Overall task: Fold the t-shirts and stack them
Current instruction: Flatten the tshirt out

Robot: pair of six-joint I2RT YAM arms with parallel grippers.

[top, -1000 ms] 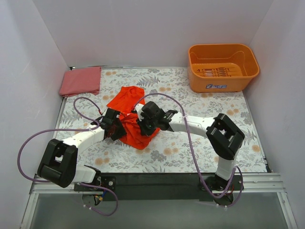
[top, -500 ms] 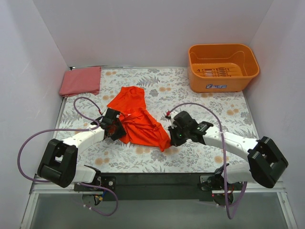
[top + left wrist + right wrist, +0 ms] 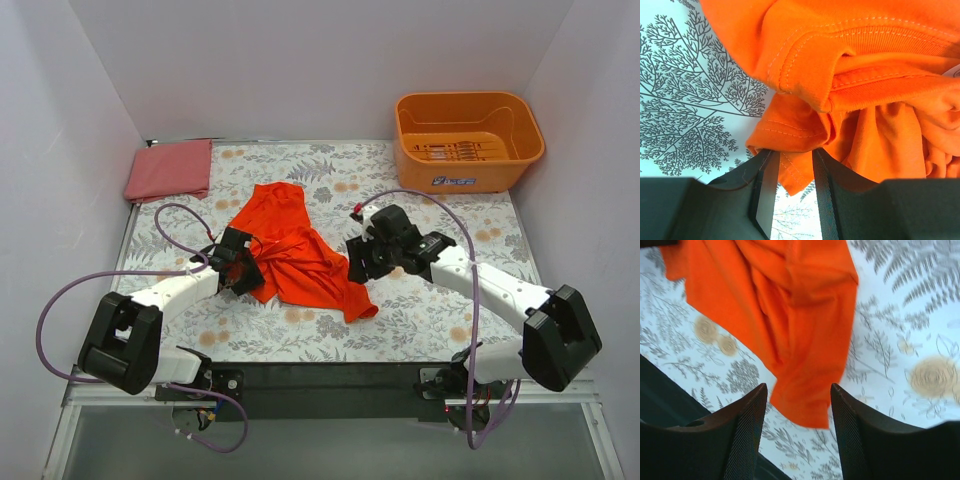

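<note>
Shirt work going on: orange-red t-shirt (image 3: 300, 262) lying bunched in middle of table (image 3: 430, 320), not flat yet. Hem at shirt's left side lying at left gripper (image 3: 792, 160), fingers part open. Over shirt's right edge, right gripper (image 3: 797, 390) hanging wide apart, holding nothing. Other one, pinkish-red t-shirt (image 3: 168, 170), lying folded at far left corner, well apart. Step looking like spreading shirt flat. Doing it well, I think: right gripper staying open above cloth, left one keeping still, no hard tugging, no new wrinkles.

orange plastic tub (image 3: 500, 172) at far right corner (label on its front), floral-patterned table cover (image 3: 440, 320), white walls (image 3: 300, 60)
</note>
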